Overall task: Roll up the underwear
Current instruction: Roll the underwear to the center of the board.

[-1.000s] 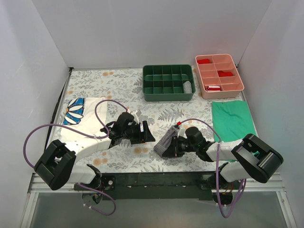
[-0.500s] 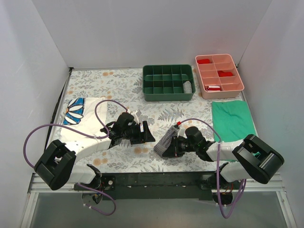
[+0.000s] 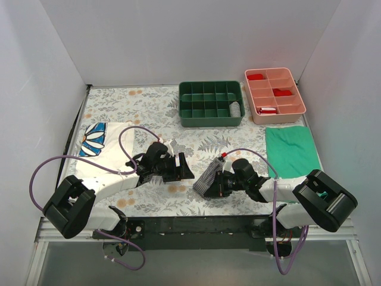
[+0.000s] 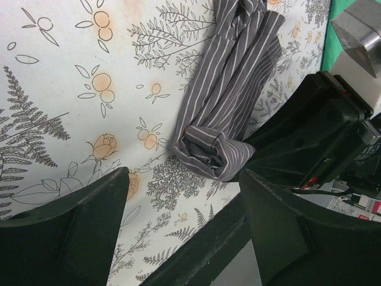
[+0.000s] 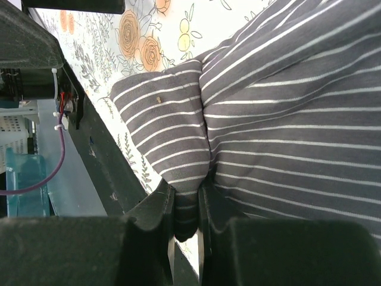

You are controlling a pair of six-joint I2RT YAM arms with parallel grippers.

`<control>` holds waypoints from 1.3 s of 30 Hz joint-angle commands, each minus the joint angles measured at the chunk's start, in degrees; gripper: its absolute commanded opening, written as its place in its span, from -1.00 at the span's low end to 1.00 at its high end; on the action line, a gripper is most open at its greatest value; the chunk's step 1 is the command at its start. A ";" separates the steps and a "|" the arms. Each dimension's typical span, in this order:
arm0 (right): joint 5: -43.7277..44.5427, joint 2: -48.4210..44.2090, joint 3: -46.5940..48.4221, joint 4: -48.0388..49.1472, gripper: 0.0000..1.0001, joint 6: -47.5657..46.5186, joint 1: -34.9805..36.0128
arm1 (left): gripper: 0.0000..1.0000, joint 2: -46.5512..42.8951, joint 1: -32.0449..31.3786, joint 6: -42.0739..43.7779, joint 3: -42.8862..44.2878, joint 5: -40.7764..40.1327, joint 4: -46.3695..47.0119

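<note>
Hardly moved since before: my left tool (image 3: 183, 167) stands wide, empty, underwear (image 4: 226, 113) at its 4 o'clock on the surface (image 3: 119, 107); my right tool (image 5: 186, 208) pinches its rolled end.

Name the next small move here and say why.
Probably bring the open left pincer in to the grey-and-white striped cloth underwear: it is rolled up, its near end pinched by the right pincer, and the left touches nothing.
</note>
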 commanded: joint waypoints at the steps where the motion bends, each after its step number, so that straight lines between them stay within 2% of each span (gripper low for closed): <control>1: 1.43 0.16 1.01 -3.60 -0.88 -1.44 -0.15 | 0.50 -2.45 -0.11 0.63 -1.40 -0.44 1.72; 7: 1.69 0.95 0.30 -2.46 -0.88 -0.30 -0.15 | 0.52 -2.02 -0.11 1.33 -2.98 1.41 3.22; 16: 0.55 2.88 1.36 -2.46 -0.88 -0.29 -0.24 | 0.52 1.50 -0.11 1.25 -8.95 9.40 19.12; 24: -0.33 3.32 1.80 -2.29 -0.88 -0.56 -0.24 | 0.47 11.06 -0.11 -1.03 -12.03 11.87 33.71; 30: -0.51 3.14 1.88 -3.25 -0.88 -1.17 -0.24 | 0.33 16.79 -0.11 -2.27 -11.24 13.01 38.29; 34: -0.51 3.06 1.88 -3.43 -0.88 -1.17 -0.24 | 0.15 16.62 -0.11 -2.18 -12.12 13.01 38.38; 39: -0.68 3.23 1.97 -3.25 -0.88 -1.09 -0.24 | 0.03 16.62 -0.11 -2.44 -12.74 13.36 38.99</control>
